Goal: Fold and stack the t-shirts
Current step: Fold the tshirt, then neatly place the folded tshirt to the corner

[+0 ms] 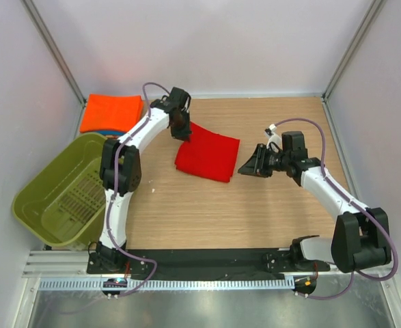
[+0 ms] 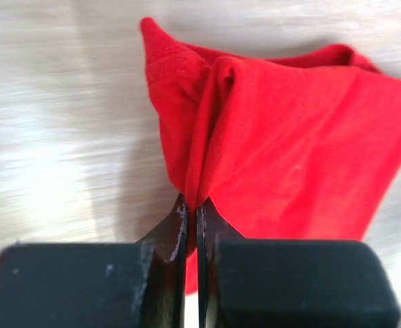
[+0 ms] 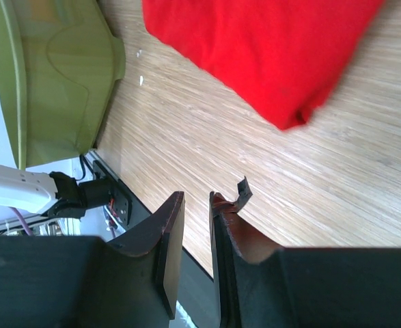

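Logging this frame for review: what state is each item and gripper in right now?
red t-shirt: folded, far-left corner pinched and lifted
orange t-shirt: folded, lying on blue cloth
basket: upright, nothing visible inside
left gripper: shut on the red t-shirt
right gripper: nearly closed, holding nothing

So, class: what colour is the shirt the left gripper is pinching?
Red shirt, clearest in the left wrist view, held by the left gripper.

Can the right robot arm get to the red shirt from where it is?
Probably yes. The right gripper hangs just beside the folded red t-shirt, holding nothing, with only bare table between them. The left gripper pinches the shirt's far corner.
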